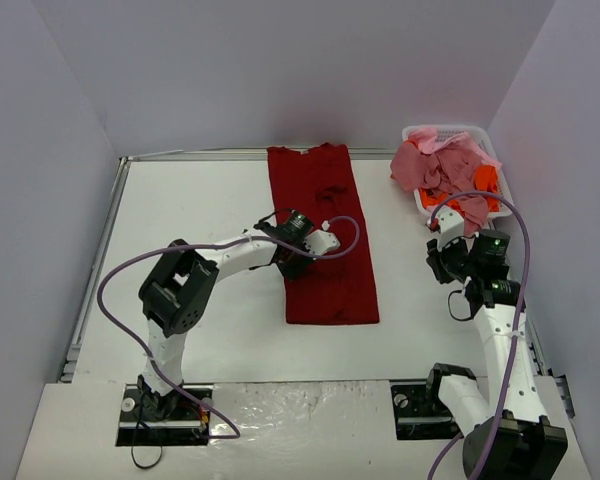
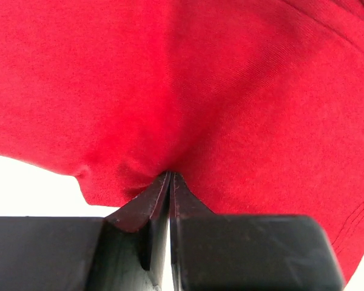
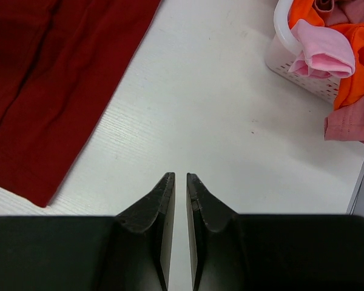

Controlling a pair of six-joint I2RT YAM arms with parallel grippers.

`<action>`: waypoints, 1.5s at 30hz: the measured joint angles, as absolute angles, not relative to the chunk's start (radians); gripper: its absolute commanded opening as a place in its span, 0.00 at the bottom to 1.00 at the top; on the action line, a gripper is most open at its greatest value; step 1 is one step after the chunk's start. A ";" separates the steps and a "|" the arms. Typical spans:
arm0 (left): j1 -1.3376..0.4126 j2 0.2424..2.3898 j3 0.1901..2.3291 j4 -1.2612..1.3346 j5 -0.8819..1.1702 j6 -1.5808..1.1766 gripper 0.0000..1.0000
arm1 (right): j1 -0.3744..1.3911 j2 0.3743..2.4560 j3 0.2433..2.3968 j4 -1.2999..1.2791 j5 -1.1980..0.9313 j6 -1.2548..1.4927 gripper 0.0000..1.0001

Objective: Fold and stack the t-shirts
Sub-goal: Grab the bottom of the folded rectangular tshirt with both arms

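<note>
A large dark red t-shirt (image 1: 320, 200) lies folded into a long strip down the middle of the white table (image 1: 200, 200). My left gripper (image 1: 292, 263) sits at the strip's left edge, shut on a pinch of the red cloth (image 2: 230, 91); its jaws (image 2: 171, 174) meet with fabric bunched at the tips. Pink t-shirts (image 1: 435, 165) and an orange one (image 1: 487, 180) are heaped in the basket. My right gripper (image 1: 440, 262) hovers over bare table between shirt and basket. Its fingertips (image 3: 181, 176) stand a narrow gap apart with nothing between them.
The white plastic basket (image 1: 417, 133) stands at the back right, with cloth spilling over its front rim (image 3: 279, 36). In the right wrist view a pink shirt (image 3: 324, 54) and a salmon one (image 3: 352, 124) hang out. Grey walls enclose the table on three sides.
</note>
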State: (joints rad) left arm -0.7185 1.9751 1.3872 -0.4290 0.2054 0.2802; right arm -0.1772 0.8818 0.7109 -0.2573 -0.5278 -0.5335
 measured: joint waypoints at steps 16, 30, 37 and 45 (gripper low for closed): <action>-0.649 2.014 1.447 -0.466 0.247 0.252 0.02 | -0.177 0.906 0.710 -0.251 -0.520 -0.548 0.16; -0.626 2.029 1.468 -0.473 0.267 0.236 0.02 | -0.177 0.908 0.709 -0.250 -0.518 -0.551 0.21; -0.636 1.999 1.439 -0.511 0.289 0.294 0.09 | -0.177 0.908 0.707 -0.250 -0.512 -0.552 0.38; -0.733 1.821 1.309 -0.628 0.293 0.389 0.47 | -0.177 0.908 0.705 -0.250 -0.505 -0.553 0.52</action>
State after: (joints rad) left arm -0.7330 1.8210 1.3094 -0.6285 0.2932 0.3885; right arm -0.1772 0.9081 0.7048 -0.2501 -0.5053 -0.5529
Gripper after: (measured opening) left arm 0.399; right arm 0.506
